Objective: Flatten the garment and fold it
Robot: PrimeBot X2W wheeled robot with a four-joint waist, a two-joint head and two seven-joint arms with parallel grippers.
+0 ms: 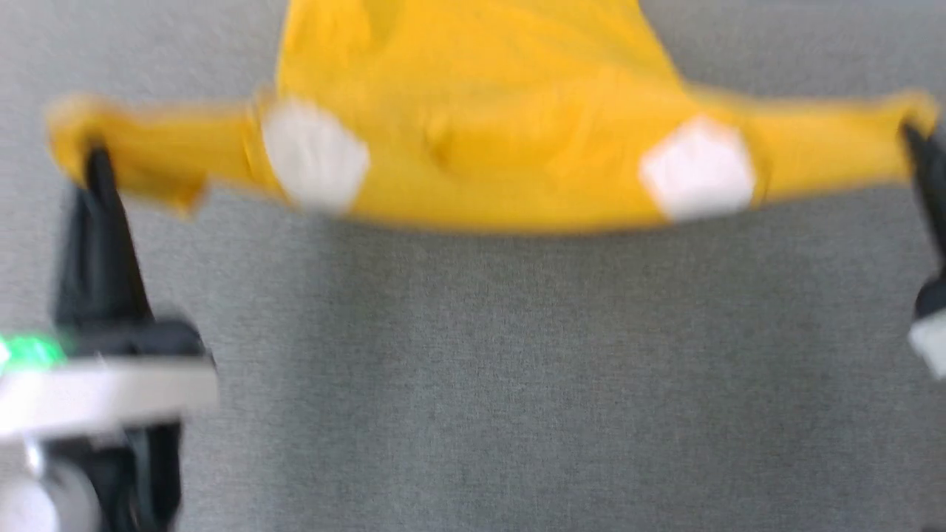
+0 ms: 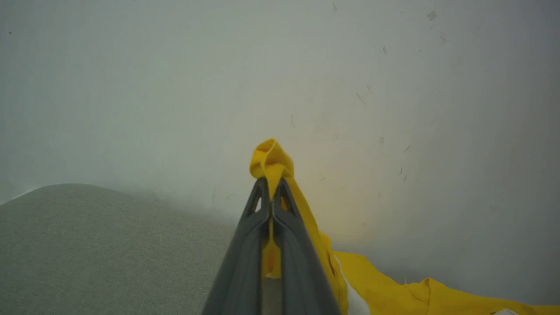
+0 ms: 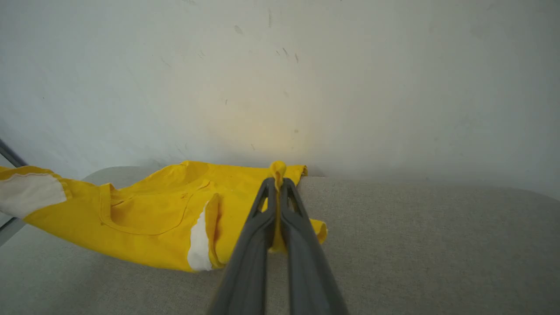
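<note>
Grey table [image 1: 473,384]; yellow shirt [image 1: 480,140] stretched taut over it. Left gripper [image 1: 97,159] and right gripper [image 1: 913,140] each pinched shut on a sleeve tip. Risk: thin bites of cloth, so a harder pull could slip one free.

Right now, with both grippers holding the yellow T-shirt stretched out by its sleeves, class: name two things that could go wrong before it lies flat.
1. The left gripper and right gripper each pinch just a small bunch of a sleeve of the T-shirt; a harder pull might slip it free.
2. The cloth beside the left gripper is doubled over, so it may land on the grey fabric surface creased.
</note>
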